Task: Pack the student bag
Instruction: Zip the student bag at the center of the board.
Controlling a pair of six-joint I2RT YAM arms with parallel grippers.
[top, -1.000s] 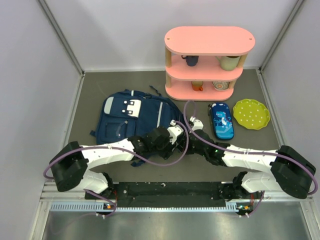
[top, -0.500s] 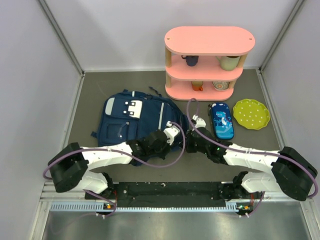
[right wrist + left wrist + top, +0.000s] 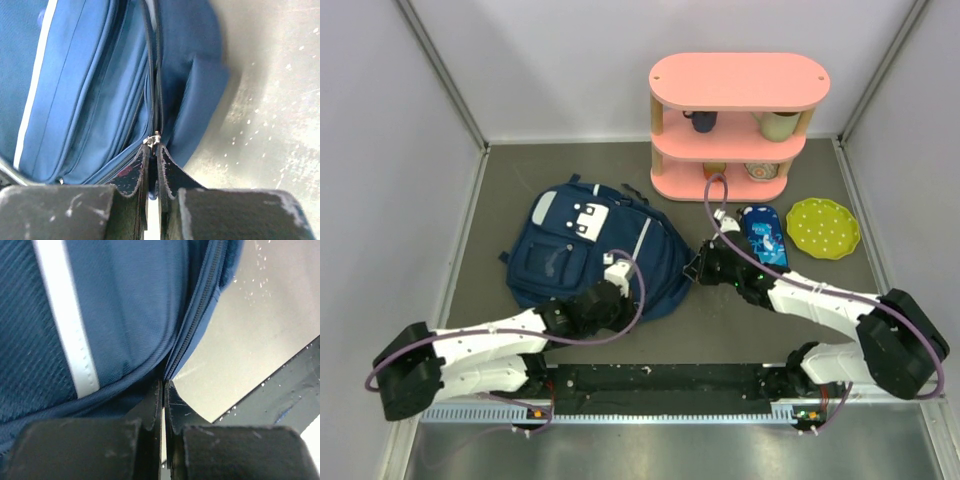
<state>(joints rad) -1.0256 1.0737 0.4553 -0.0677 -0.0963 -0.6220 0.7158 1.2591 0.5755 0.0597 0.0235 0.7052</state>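
Observation:
The student bag (image 3: 588, 250), navy blue with white patches and a thin white stripe, lies flat left of centre. My left gripper (image 3: 618, 266) is at its near edge. In the left wrist view the gripper (image 3: 164, 386) is shut on the bag's seam beside the zipper (image 3: 192, 330). My right gripper (image 3: 699, 264) is at the bag's right edge. In the right wrist view the gripper (image 3: 153, 148) is shut on the metal zipper pull (image 3: 153, 139) of the bag (image 3: 85, 90). The bag's zip looks closed along the stretch that shows.
A small blue pencil case (image 3: 763, 238) lies right of the bag, beside my right arm. A green dotted plate (image 3: 822, 227) is further right. A pink shelf (image 3: 738, 125) with cups stands at the back. Grey walls close in both sides.
My left arm has drawn back to the left and its gripper now sits at the bag's near edge. My right gripper has moved farther away along the bag's right edge. The bag has shifted slightly.

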